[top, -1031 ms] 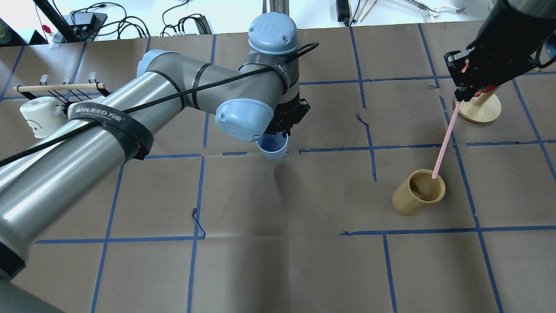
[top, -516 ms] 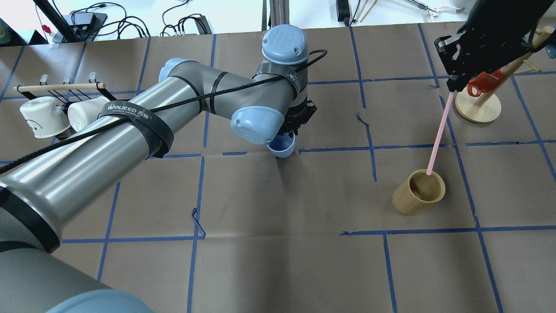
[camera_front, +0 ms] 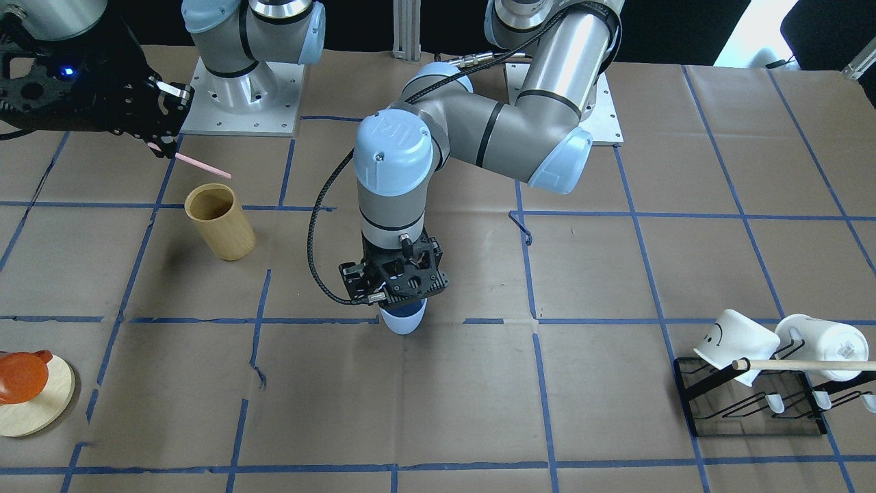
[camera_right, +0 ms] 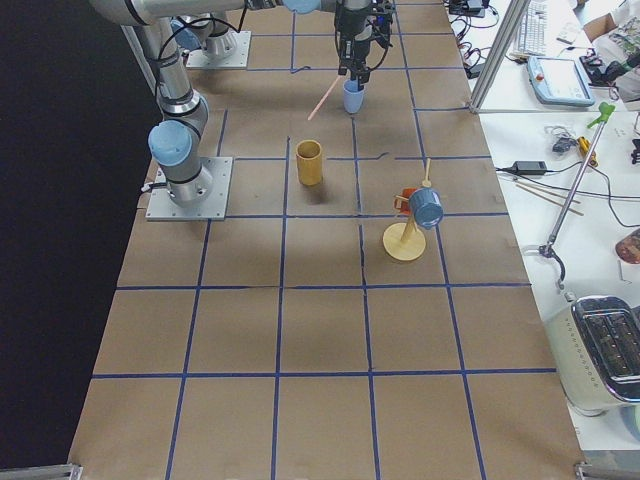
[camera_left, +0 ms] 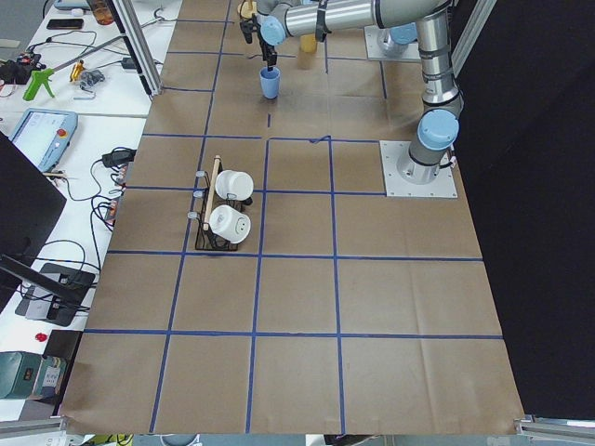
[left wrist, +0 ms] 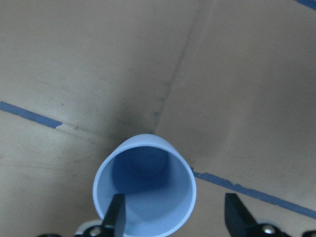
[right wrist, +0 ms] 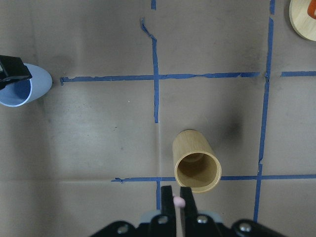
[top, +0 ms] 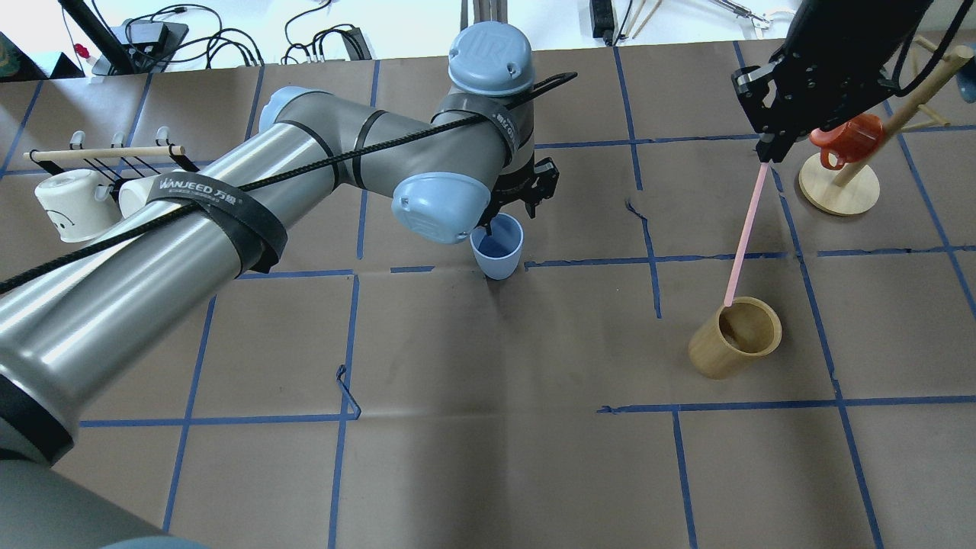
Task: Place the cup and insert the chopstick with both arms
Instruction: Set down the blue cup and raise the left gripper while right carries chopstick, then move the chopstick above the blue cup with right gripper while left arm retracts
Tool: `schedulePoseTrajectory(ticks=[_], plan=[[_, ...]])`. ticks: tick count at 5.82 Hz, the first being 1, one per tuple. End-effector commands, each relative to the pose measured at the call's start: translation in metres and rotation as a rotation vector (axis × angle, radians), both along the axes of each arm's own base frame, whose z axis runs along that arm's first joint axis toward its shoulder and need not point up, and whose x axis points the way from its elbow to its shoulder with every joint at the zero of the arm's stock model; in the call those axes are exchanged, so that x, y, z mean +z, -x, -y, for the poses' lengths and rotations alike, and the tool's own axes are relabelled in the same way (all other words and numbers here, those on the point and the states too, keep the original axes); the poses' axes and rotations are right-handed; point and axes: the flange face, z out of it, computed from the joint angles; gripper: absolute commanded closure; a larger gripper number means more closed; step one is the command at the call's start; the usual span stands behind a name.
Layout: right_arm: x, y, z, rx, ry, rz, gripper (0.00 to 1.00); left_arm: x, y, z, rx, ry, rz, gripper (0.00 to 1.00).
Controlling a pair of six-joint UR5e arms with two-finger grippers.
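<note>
So the bench (top: pixel 488 457) is the brown-paper one with blue tape squares. The left arm (top: pixel 152 252) reaches out to the middle of it, and the right arm (top: pixel 839 53) hangs over the far right corner. Under that one sits the bamboo holder (top: pixel 724 351), upright.

The cup (top: pixel 496 248) is standing upright on the bench, mouth up, right by a tape line near the middle. The left pincer (left wrist: pixel 174 207) is spread apart around one side of it. One finger is down inside the mouth and the other is outside, with a gap to the wall, so it isn't squeezing anything.

The right pincer (right wrist: pixel 177 195) is clamped tight on the top of the pink chopstick (top: pixel 743 236). That hangs slanted, and from the front its low end looks clear above the holder and not in it.

Progress-wise I'd say the cup half is basically done, it's set down and let go, and the left arm just has to back out. The chopstick looks to be out of the holder. It has the whole trip over to the cup to make, and they're well apart, then the insert.

Versus a second ago, the cup was tipped and tucked under the left wrist, and now it's set down with the fingers open. The right arm has moved left, and the chopstick tip, which was already above the holder, is now at the rim edge in the overhead view.
</note>
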Motion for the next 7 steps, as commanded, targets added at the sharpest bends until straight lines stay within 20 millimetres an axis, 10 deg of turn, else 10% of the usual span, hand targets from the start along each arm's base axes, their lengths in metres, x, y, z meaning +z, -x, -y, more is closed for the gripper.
schedulePoseTrajectory(ticks=[1,3,5,7], plan=[[-0.008,-0.012,0.006,-0.001,0.005,0.000,0.95,0.074,-0.062,-0.007,-0.037,-0.017,0.011,0.23],[-0.021,-0.028,0.021,-0.047,0.029,-0.004,0.95,0.135,-0.154,-0.020,-0.208,-0.057,0.025,0.22],[-0.024,-0.098,0.036,-0.091,0.085,0.003,0.95,0.186,-0.217,-0.035,-0.367,-0.006,0.034,0.12],[-0.020,-0.190,0.081,-0.108,0.118,0.015,0.95,0.217,-0.221,-0.065,-0.454,0.024,0.041,0.02]])
